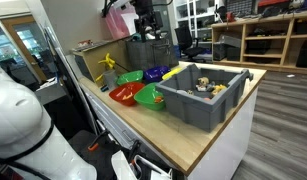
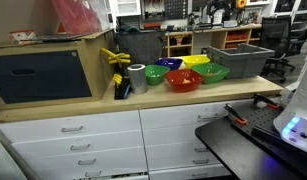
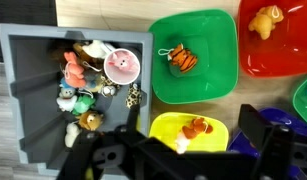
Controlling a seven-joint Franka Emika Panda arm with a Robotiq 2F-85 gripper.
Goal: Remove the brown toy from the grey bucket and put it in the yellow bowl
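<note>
In the wrist view the grey bucket (image 3: 33,100) is on the left and holds several small toys, among them a brown one (image 3: 90,121). The yellow bowl (image 3: 218,135) is beside it and holds a small brown-orange toy (image 3: 196,127) with a whitish part. My gripper (image 3: 193,142) hangs above the yellow bowl, open and empty, with one finger on each side of the bowl. The bucket (image 1: 198,98) (image 2: 238,58) and yellow bowl (image 1: 160,73) (image 2: 196,60) show in both exterior views.
A green bowl (image 3: 193,55) holds an orange striped toy (image 3: 181,60). A red bowl (image 3: 273,35) holds an orange toy. A blue bowl (image 3: 248,125) and another green bowl (image 3: 305,100) are to the right. A metal can (image 2: 137,77) stands on the counter (image 2: 193,95).
</note>
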